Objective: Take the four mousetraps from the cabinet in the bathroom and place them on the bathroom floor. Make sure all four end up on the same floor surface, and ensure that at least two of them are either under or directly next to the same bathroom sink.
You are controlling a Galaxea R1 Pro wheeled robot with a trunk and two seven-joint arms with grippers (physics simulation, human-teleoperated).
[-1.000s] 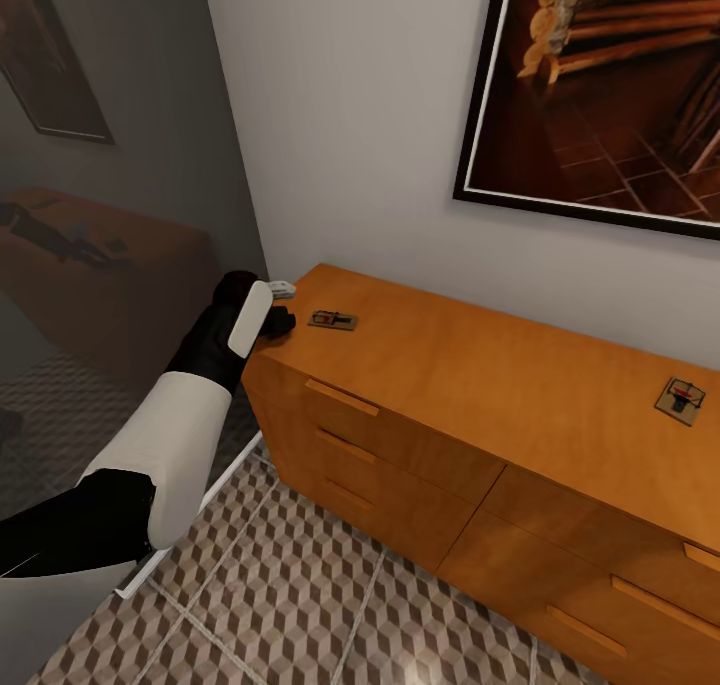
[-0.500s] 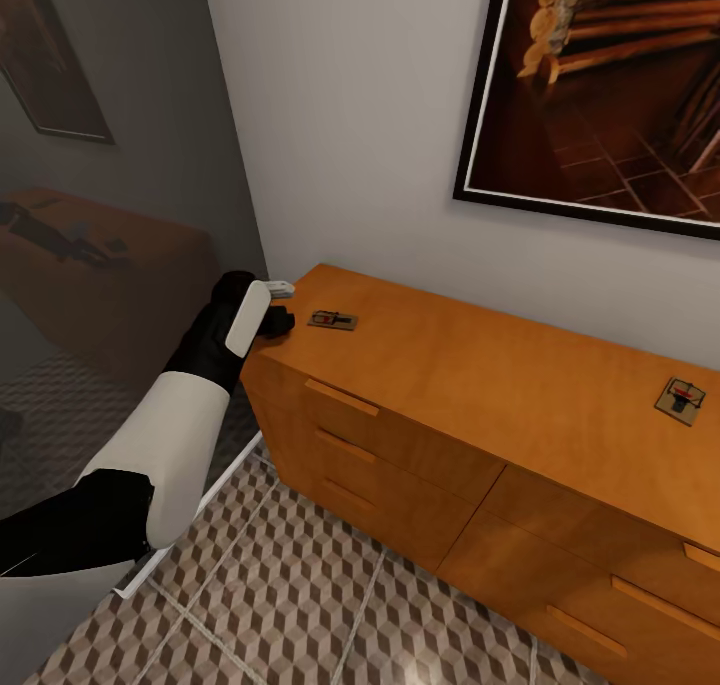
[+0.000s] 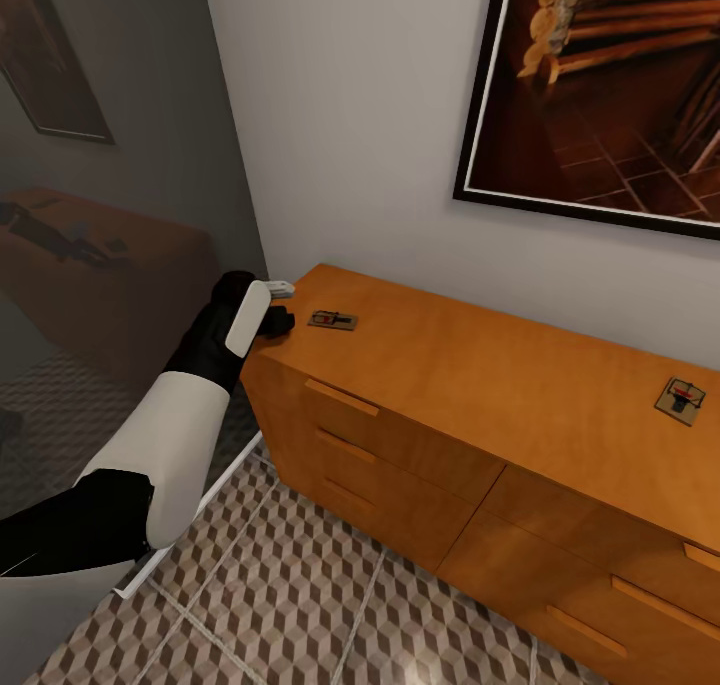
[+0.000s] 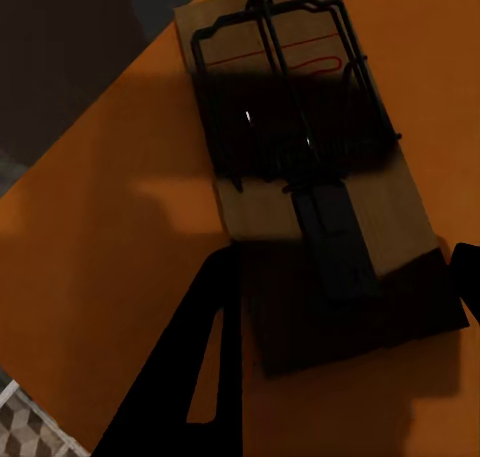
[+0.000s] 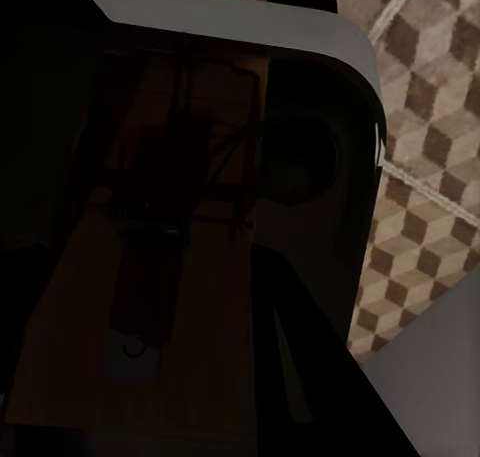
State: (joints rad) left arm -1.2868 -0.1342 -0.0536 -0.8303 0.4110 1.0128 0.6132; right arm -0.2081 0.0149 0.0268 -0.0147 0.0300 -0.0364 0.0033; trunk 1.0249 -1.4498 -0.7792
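Observation:
Three mousetraps lie on top of the orange-brown cabinet [image 3: 450, 385]: one [image 3: 333, 319] near its left end, another [image 3: 680, 400] far to the right, and a third under my left gripper. My left gripper [image 3: 280, 317] hovers at the cabinet's left corner, just short of the near trap. In the left wrist view the third trap lies flat, and the open left gripper [image 4: 345, 267] has a finger on each side of its near end. In the right wrist view a dim tan mousetrap [image 5: 130, 307] with dark bars sits tight between the right gripper's fingers [image 5: 300, 377].
The cube-patterned bathroom floor [image 3: 330, 605] spreads in front of the cabinet drawers. A glass wall [image 3: 110, 195] stands to the left behind my arm. A framed picture [image 3: 610, 85] hangs above the cabinet. A dark rounded part of the robot [image 5: 230, 127] blocks most of the right wrist view.

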